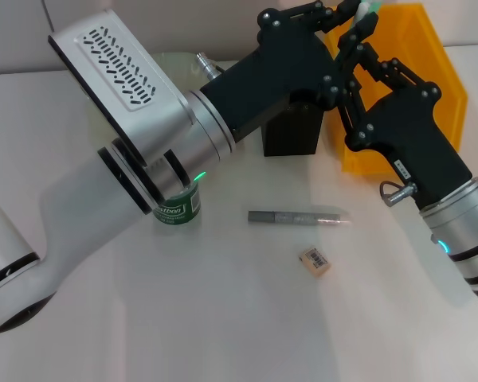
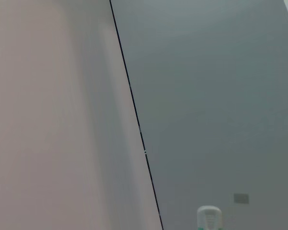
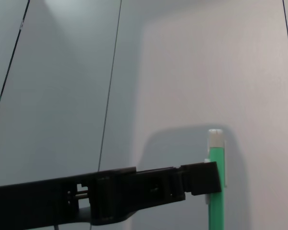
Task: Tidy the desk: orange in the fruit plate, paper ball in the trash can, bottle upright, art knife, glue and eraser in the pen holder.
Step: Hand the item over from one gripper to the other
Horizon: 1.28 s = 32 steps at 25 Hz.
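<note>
Both arms are raised over the back of the desk, and their grippers meet at the glue (image 1: 369, 8), a green stick with a white cap. The glue rises upright in the right wrist view (image 3: 216, 163); my right gripper (image 1: 366, 32) is closing on it. My left gripper (image 1: 346, 16) holds it from the side. The cap (image 2: 209, 218) also shows in the left wrist view. Below stand the black mesh pen holder (image 1: 291, 131) and the yellow trash can (image 1: 430, 72). The grey art knife (image 1: 295, 217) and the eraser (image 1: 315, 261) lie on the desk. The bottle (image 1: 177, 208) stands upright, half hidden under my left arm. The orange and the paper ball are out of view.
My left arm crosses the desk from the lower left and covers most of the back left, where a pale green edge of the fruit plate (image 1: 175, 60) shows. Both wrist views look at a bare panelled wall.
</note>
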Each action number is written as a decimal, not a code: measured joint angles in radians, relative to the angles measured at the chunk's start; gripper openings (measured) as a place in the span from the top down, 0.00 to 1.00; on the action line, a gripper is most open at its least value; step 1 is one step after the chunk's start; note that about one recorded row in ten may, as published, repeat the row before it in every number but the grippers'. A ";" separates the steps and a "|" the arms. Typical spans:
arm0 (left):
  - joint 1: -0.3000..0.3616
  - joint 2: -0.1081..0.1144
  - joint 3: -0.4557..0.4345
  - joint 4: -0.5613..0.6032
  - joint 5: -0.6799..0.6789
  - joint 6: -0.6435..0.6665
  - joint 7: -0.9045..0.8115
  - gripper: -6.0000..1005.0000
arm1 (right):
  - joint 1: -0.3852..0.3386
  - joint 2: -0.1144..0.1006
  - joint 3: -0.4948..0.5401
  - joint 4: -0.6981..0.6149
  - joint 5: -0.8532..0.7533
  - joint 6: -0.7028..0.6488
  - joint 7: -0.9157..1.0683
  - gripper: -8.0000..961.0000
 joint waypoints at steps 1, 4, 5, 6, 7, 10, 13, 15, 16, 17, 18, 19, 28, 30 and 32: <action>0.000 0.000 0.000 0.000 0.000 0.000 0.000 0.74 | 0.000 0.000 0.000 0.001 -0.001 0.000 0.000 0.67; 0.000 0.000 0.000 0.000 0.000 0.000 0.000 0.74 | 0.000 0.000 0.000 0.001 -0.001 -0.001 0.000 0.68; 0.000 0.000 0.000 0.000 0.000 0.000 0.000 0.74 | 0.001 0.000 0.000 0.001 -0.001 -0.001 0.000 0.69; 0.000 0.000 0.000 0.000 0.000 0.000 0.000 0.74 | 0.001 0.000 0.000 0.002 -0.001 -0.002 -0.001 0.70; 0.000 0.000 0.000 0.000 0.000 0.001 0.000 0.74 | 0.002 0.000 0.000 0.002 -0.001 -0.002 -0.001 0.70; 0.000 0.000 0.001 0.000 0.000 0.001 0.000 0.74 | 0.002 0.000 0.002 0.002 -0.001 -0.003 -0.001 0.71; 0.000 0.000 0.001 0.000 0.000 0.002 0.000 0.73 | 0.003 0.000 0.003 0.002 -0.001 -0.005 -0.001 0.71; 0.000 0.000 0.002 0.000 0.000 0.002 0.000 0.73 | 0.006 0.000 0.002 0.002 -0.001 -0.005 -0.001 0.73; 0.000 0.000 0.002 0.000 0.000 0.002 0.000 0.73 | 0.009 0.000 0.001 0.002 -0.001 -0.006 -0.001 0.74; 0.000 0.000 0.003 0.000 0.000 0.002 0.000 0.73 | 0.009 0.000 0.001 0.002 -0.001 -0.006 -0.001 0.75; 0.000 0.000 0.003 0.000 0.000 0.002 0.000 0.73 | 0.011 0.000 0.001 0.002 -0.001 -0.006 -0.001 0.76; 0.000 0.000 0.003 0.000 0.000 0.001 0.000 0.73 | 0.012 0.000 0.001 0.002 -0.001 -0.006 -0.001 0.77; 0.000 0.000 0.005 0.000 0.000 0.000 0.000 0.73 | 0.009 0.000 0.007 0.002 -0.001 -0.016 -0.001 0.83; -0.001 0.000 0.005 0.000 0.000 0.000 0.000 0.73 | 0.008 0.000 0.007 0.002 -0.001 -0.027 -0.002 0.84; -0.002 0.000 0.006 0.000 -0.001 0.001 0.000 0.73 | 0.010 0.000 0.005 0.002 0.000 -0.030 -0.002 0.86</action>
